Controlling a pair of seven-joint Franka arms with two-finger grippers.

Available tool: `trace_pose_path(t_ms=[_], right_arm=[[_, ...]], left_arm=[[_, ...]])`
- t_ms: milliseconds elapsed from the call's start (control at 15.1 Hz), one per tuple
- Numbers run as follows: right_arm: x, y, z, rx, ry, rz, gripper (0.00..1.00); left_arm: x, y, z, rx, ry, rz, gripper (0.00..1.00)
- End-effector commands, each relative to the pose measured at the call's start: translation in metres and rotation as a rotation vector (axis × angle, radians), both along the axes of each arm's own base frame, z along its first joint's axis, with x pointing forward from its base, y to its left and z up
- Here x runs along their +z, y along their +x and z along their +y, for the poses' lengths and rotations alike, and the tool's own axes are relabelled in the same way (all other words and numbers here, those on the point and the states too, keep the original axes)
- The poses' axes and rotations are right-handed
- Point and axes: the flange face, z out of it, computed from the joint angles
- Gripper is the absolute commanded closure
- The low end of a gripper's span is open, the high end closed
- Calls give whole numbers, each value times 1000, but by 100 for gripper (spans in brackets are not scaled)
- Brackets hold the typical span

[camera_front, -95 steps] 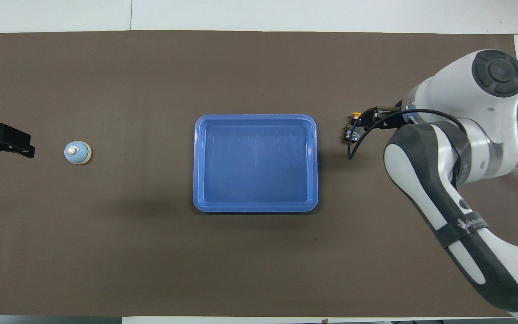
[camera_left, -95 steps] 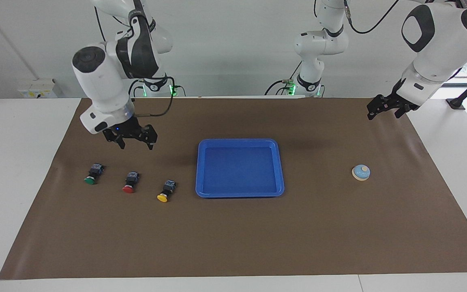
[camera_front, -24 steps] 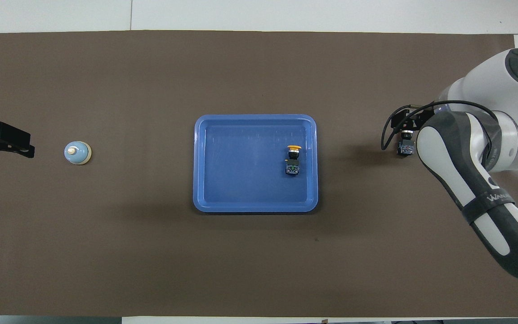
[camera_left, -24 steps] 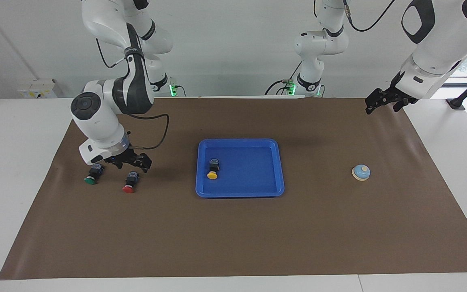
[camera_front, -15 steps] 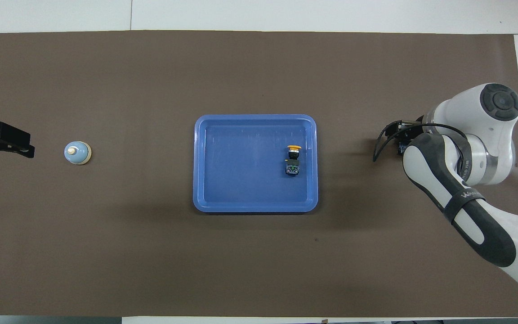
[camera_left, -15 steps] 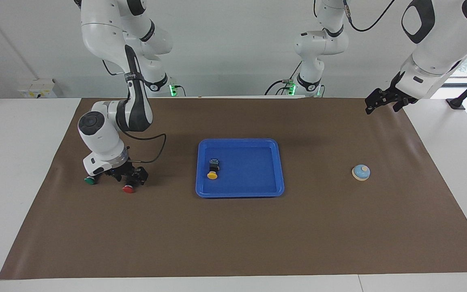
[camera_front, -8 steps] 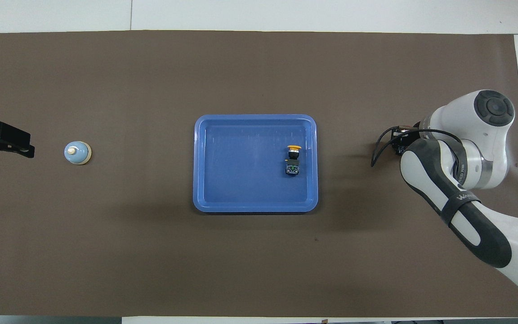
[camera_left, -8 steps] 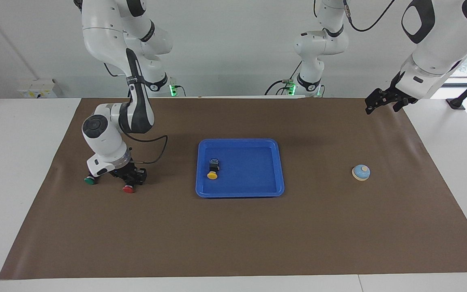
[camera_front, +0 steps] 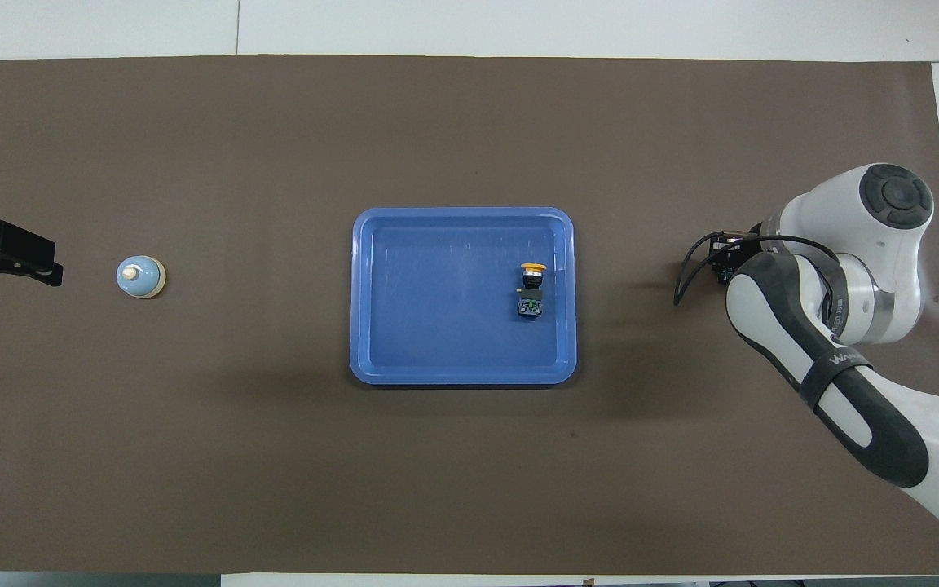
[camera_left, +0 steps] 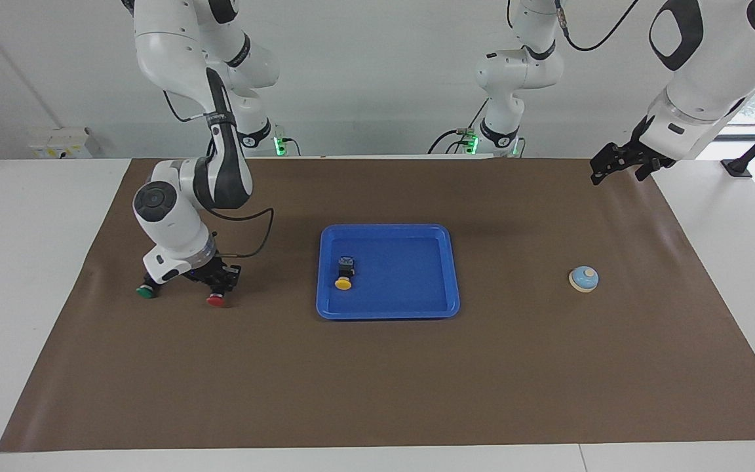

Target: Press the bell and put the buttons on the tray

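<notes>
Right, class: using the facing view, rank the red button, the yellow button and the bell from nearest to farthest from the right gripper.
1. Red button: between the fingers of the right gripper, toward the right arm's end of the table.
2. Yellow button: lying in the blue tray, mid-table.
3. Bell: on the mat toward the left arm's end of the table.

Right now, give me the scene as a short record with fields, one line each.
tray: mid-table on the brown mat
yellow button: in the tray
red button: gripped by the right tool, low at the mat
green button: on the mat beside it
bell: toward the left arm's end, untouched
left tool: open, waiting, raised over the mat's end
</notes>
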Motion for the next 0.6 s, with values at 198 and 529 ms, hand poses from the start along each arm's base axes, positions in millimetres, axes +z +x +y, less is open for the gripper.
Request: trace_pose_path(t_ms=[198, 529], right_arm=[[84, 11, 153, 3, -12, 2, 100], [62, -31, 291, 22, -6, 1, 100]], left_arm=[[3, -5, 1, 11, -4, 5, 0], [3, -6, 2, 12, -4, 7, 0]])
